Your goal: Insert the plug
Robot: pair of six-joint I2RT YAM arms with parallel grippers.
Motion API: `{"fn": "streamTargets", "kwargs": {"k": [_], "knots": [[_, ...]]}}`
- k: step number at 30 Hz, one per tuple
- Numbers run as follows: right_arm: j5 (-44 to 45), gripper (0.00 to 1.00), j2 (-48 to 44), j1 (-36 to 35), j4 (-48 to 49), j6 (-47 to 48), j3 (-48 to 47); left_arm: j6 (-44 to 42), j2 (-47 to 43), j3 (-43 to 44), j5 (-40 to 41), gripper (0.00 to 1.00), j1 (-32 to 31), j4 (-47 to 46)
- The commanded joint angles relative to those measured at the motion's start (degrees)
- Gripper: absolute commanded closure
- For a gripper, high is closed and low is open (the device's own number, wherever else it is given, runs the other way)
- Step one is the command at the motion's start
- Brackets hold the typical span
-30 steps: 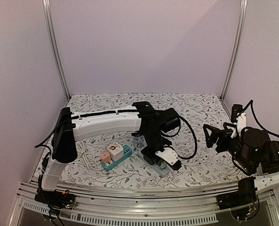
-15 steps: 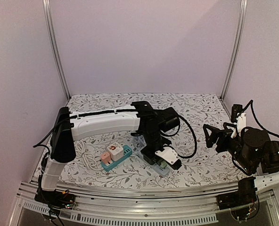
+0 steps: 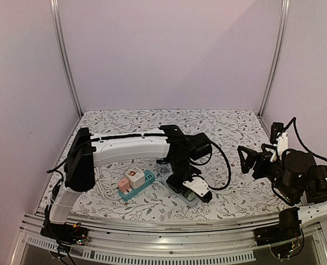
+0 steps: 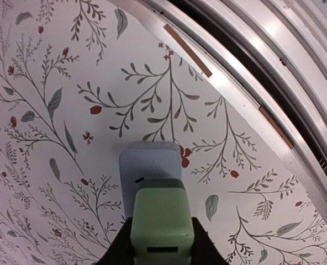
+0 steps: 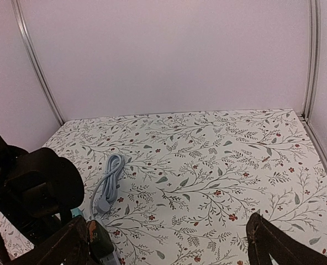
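our left gripper (image 4: 160, 245) is clamped on the green plug (image 4: 159, 218), which we see right over a pale blue block (image 4: 149, 159) on the floral table (image 4: 53, 66) near the front rail (image 4: 252, 105). our right gripper (image 5: 169, 244) hangs wide open and empty, well off to the side.

Soft, even light — sharp, shadowless
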State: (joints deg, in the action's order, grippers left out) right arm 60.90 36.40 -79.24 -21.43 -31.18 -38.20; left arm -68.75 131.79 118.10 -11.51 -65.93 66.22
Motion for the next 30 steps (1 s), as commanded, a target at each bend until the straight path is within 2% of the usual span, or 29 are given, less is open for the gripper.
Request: {"fn": "streamTargets", "kwargs": {"k": [1, 24, 30], "knots": [[0.06, 0.01, -0.1, -0.38, 0.51, 0.31, 0.05, 0.52, 0.75, 0.0, -0.16, 1.0, 0.89, -0.65], [-0.01, 0.01, -0.07, -0.38, 0.5, 0.37, 0.05, 1.15, 3.09, 0.18, -1.64, 1.0, 0.56, 0.28], [0.03, 0.01, 0.06, -0.39, 0.52, 0.33, 0.05, 1.23, 4.96, 0.63, 0.13, 1.0, 0.54, 0.37]]}}
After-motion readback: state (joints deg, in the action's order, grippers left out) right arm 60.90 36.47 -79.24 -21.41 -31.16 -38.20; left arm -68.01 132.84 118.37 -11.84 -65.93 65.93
